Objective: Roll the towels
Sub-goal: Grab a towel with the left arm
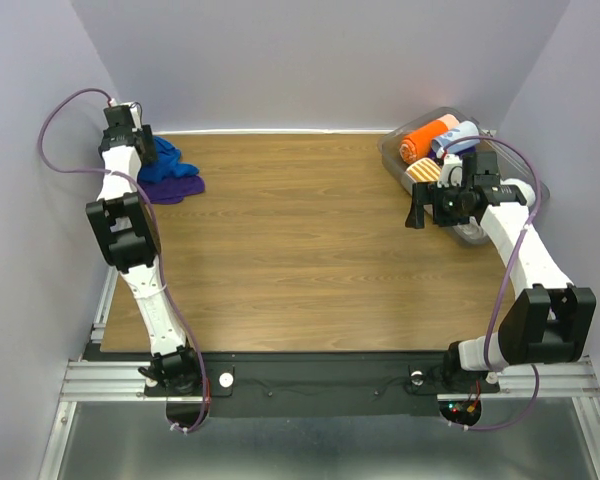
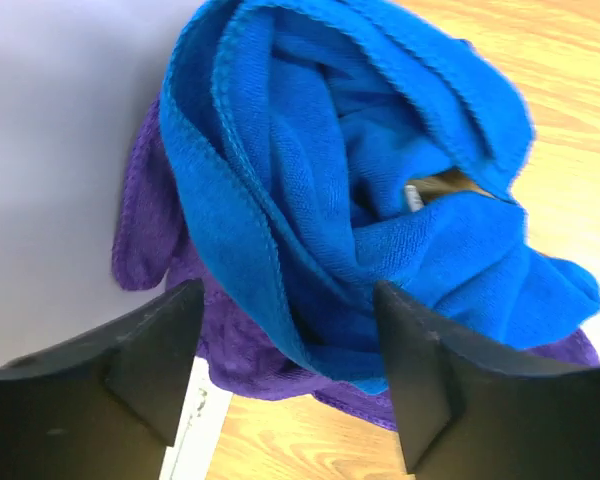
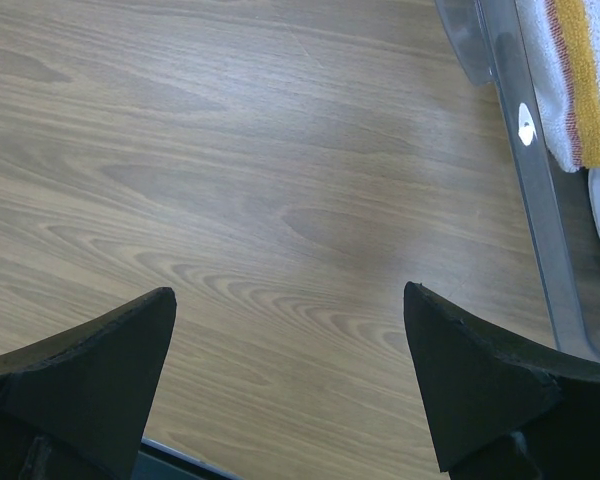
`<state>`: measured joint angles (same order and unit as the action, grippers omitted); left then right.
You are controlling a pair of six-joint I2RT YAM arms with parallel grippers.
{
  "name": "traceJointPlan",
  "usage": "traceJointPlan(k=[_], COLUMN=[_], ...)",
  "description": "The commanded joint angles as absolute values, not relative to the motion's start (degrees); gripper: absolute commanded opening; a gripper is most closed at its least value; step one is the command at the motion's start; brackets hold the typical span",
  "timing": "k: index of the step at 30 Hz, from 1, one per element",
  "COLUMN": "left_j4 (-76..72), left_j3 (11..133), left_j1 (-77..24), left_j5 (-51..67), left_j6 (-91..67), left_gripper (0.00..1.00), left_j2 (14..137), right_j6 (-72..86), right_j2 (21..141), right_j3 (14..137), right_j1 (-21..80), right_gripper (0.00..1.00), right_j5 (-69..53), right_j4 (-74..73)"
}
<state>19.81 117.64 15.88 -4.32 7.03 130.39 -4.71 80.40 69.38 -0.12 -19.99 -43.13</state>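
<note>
The towels lie crumpled in a heap at the table's far left corner, against the wall. The royal blue towel (image 1: 166,160) (image 2: 380,170) sits bunched on top of the dark purple towel (image 1: 182,188) (image 2: 160,230). My left gripper (image 1: 148,150) (image 2: 288,290) hangs over the heap with its jaws apart; a fold of the blue towel lies between the fingers (image 2: 160,350), and neither pad presses on it. My right gripper (image 1: 417,210) (image 3: 289,292) stands open over bare wood at the right, nothing between its fingers.
A clear plastic bin (image 1: 392,150) (image 3: 535,190) at the back right holds an orange roll (image 1: 427,138), a pale blue roll (image 1: 462,135) and an orange-and-white striped roll (image 1: 423,172) (image 3: 570,80). The wooden table (image 1: 310,240) spreads between the arms. Walls close in on both sides.
</note>
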Motion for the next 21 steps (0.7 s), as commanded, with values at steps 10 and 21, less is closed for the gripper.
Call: traceJointPlan(k=[10, 21], left_j4=[23.99, 29.87], left_j3=[132.54, 129.30], left_j1=[14.77, 9.59], left_j5=[10.10, 31.08], left_j6=[5.71, 11.94], left_gripper=[0.00, 0.00], left_j2=[126.68, 105.92], right_j6=[-4.66, -4.66], right_j2=[78.49, 75.94], right_j3=[71.45, 72.51], right_j1=[-0.17, -0.09], right_gripper=[1.00, 1.00], right_j5=[-19.95, -19.86], right_j4=[-43.42, -43.86])
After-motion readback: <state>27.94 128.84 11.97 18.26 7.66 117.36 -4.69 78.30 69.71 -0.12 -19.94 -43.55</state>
